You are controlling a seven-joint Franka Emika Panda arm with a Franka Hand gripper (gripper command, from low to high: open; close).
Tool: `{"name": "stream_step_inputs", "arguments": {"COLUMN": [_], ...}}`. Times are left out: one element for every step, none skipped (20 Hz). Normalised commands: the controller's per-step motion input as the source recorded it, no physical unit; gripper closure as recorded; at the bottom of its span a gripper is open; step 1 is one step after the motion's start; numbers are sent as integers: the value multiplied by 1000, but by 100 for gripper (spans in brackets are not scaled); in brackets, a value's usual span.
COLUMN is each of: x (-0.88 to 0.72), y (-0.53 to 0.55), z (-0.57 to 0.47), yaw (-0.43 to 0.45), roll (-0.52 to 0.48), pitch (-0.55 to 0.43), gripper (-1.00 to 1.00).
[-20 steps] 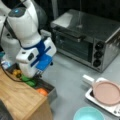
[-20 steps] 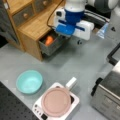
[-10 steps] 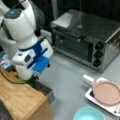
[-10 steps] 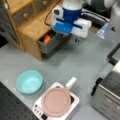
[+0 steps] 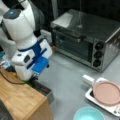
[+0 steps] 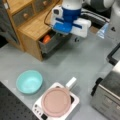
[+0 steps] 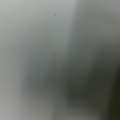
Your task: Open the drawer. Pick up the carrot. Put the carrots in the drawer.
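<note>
carrot (image 6: 46,38) is lying in the open drawer (image 6: 51,44) in a front view, an orange lump under the cabinet (image 6: 30,27) top; the gripper (image 6: 65,33) is hanging just above it, and it is spread. it might clip the cabinet edge. in a front view, the oven (image 5: 86,41) and pink plate (image 5: 107,92) are sitting well apart. wrist view is showing only grey blur.
</note>
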Motion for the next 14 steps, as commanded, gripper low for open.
{"name": "stream_step_inputs", "arguments": {"x": [33,20,6,-7,-16,-20,-19,-14,-6,2,14,20,20,24], "y": [-107,-81,-41,5,53,88,105,121,135,141,131,120,122,116], "z": [86,85,89,92,92,92,92,93,90,79,66,57,58,55], "yaw": [125,118,109,100,84,73,68,60,50,40,33,24,14,8], "roll": [16,19,23,26,34,36,34,31,30,31,30,28,25,23], "pitch": [123,123,124,121,118,113,108,102,94,88,81,77,73,68], "gripper": [-100,-100,-100,-100,-100,-100,-100,-100,-100,-100,-100,-100,-100,-100]}}
